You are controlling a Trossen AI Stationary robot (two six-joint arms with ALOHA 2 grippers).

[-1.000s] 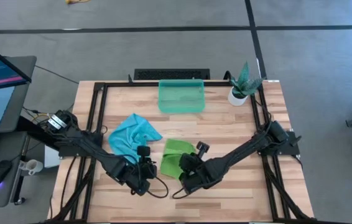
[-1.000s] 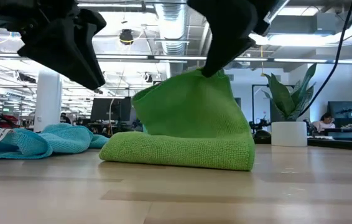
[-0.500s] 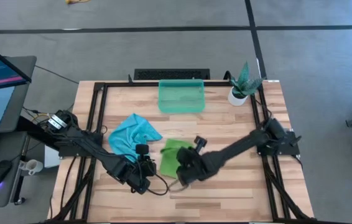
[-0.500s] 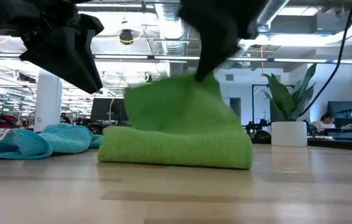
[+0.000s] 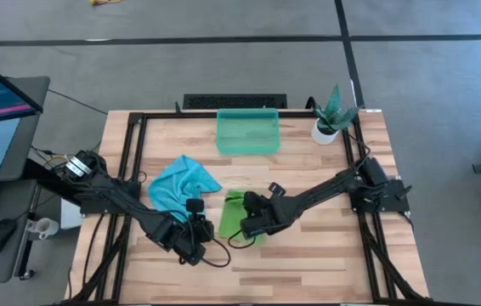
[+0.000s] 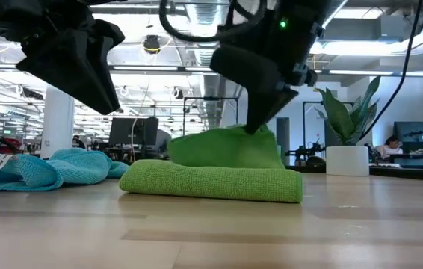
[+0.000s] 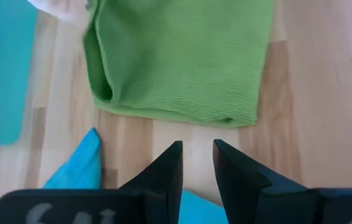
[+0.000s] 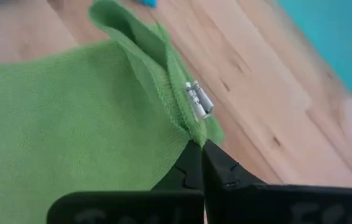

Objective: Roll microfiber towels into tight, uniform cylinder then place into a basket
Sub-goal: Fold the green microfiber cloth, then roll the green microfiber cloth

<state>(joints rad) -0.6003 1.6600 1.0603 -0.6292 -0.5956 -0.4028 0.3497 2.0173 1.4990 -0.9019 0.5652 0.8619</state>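
The lime green towel (image 5: 234, 217) lies folded on the table's near middle, and its upper layer (image 6: 223, 146) rises to my right gripper (image 6: 258, 128), which is shut on it. The left wrist view shows the towel (image 7: 182, 62) as a flat fold. My left gripper (image 5: 194, 246) hovers just near-left of it, above the table, its fingers (image 7: 198, 155) a narrow gap apart with nothing between them. The turquoise towel (image 5: 181, 183) lies crumpled on the table to the left. The teal basket (image 5: 247, 132) stands at the far middle. My right gripper pinches the green towel's hemmed edge (image 8: 185, 127) between its two shut fingers, beside a small white label. The fingers slant down from above. That edge is lifted a little, while the folded lower part (image 6: 211, 185) lies on the table.
A white pot with a green plant (image 5: 329, 119) stands at the far right corner. A black frame rail (image 5: 130, 161) runs around the tabletop. Bare wood (image 5: 308, 263) lies along the near edge and on the right.
My right gripper has gone down and toward the table's far edge, rolling at the wrist, still shut on the green towel's edge. The raised layer has sunk and now lies lower over the folded part, which has stayed in place.
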